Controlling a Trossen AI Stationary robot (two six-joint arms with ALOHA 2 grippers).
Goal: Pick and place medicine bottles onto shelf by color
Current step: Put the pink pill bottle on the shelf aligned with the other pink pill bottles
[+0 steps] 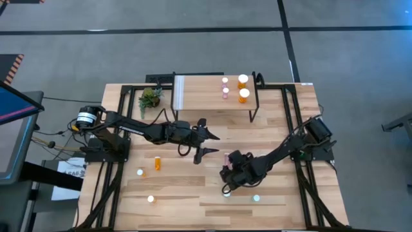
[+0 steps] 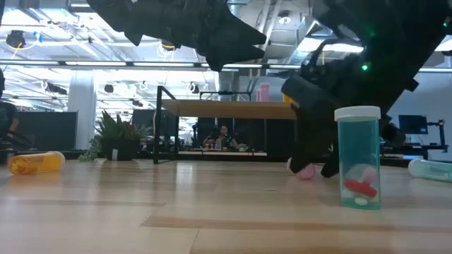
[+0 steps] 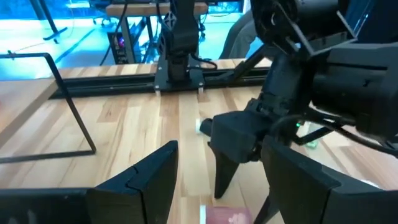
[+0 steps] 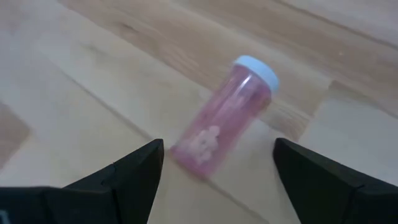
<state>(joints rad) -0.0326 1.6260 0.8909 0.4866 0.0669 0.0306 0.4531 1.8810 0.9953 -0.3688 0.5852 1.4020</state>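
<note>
Pincers of both arms meet near the middle of the desk (image 1: 270,200), and the room between them is tight. The right pincer (image 4: 217,165) hangs low with its fingers spread apart, and a pink bottle (image 4: 221,124) lies on its side between them, white cap pointing away; the fingers flank it but do not press on it. From above this pincer sits just right of centre, well in from the desk's right rail. The left pincer (image 1: 205,137) reaches in from the left side, fingers also apart and empty, hovering just beside the right one in front of the shelf (image 1: 212,93).

The shelf stands at the far edge on thin black legs, with a pale strip at its left end. Two pink bottles (image 1: 224,87) and two larger orange bottles (image 1: 243,88) stand grouped toward its right end; the stretch between them and the strip is bare wood.

Left of centre an orange bottle (image 1: 158,162) lies on its side, with a small white-capped one (image 1: 140,172) near it and another (image 1: 150,199) closer to the near edge. A teal bottle (image 2: 358,156) stands upright toward the near edge, below the right pincer, with a second teal one (image 1: 256,198) standing just to its right. A small potted plant (image 1: 150,98) sits beside the shelf's left end.
</note>
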